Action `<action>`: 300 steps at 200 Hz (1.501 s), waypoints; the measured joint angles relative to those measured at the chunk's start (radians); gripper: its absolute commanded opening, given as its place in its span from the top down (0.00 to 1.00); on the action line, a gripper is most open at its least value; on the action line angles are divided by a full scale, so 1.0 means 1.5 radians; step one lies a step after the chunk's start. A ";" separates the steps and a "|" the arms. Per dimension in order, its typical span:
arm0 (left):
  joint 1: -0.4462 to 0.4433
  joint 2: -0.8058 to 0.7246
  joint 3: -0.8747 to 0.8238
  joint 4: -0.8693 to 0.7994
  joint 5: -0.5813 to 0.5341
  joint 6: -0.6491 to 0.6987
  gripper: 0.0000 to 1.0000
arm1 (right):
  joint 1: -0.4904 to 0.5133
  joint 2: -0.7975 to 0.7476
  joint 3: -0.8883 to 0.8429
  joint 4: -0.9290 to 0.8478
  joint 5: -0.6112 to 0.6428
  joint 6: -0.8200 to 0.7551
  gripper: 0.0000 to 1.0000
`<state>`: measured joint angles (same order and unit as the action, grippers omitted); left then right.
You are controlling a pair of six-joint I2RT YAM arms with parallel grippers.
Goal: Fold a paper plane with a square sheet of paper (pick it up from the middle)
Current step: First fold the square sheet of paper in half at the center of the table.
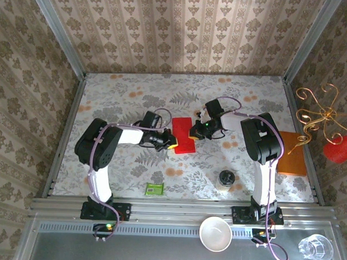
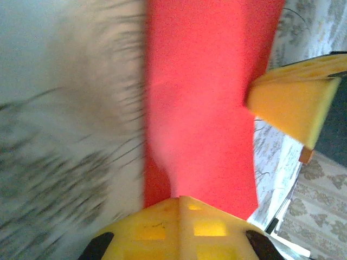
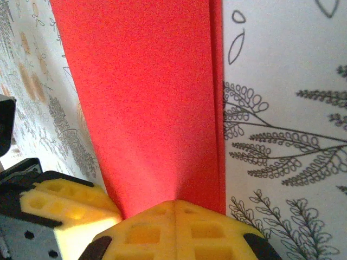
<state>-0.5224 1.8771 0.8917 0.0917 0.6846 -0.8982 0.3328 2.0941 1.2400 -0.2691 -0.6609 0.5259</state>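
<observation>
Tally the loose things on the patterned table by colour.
Red: 1, the sheet of paper
Orange: 1, the pad
Green: 1, the packet
Pale with dark top: 1, the small jar
Total: 4

From above, my left jaws and right jaws cover two side edges of the paper (image 1: 183, 135), and its creases are too small to tell. My right arm (image 1: 264, 150) hides part of the orange pad (image 1: 292, 154). The print on the green packet (image 1: 155, 189) is too small to read. A red thing (image 1: 341, 148) is cut off at the right edge. In my left wrist view the worktop (image 2: 65, 135) is smeared with blur and the paper runs off the top. In my right wrist view it does too, and the bottom edge cuts my right jaws short.
</observation>
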 measured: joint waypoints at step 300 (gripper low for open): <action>-0.087 -0.027 0.074 -0.137 -0.073 0.003 0.96 | 0.001 -0.003 -0.005 0.005 0.002 0.001 0.95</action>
<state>-0.6533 1.8359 1.0023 -0.1131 0.5747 -0.8936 0.3347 2.0903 1.2331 -0.2615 -0.6579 0.5266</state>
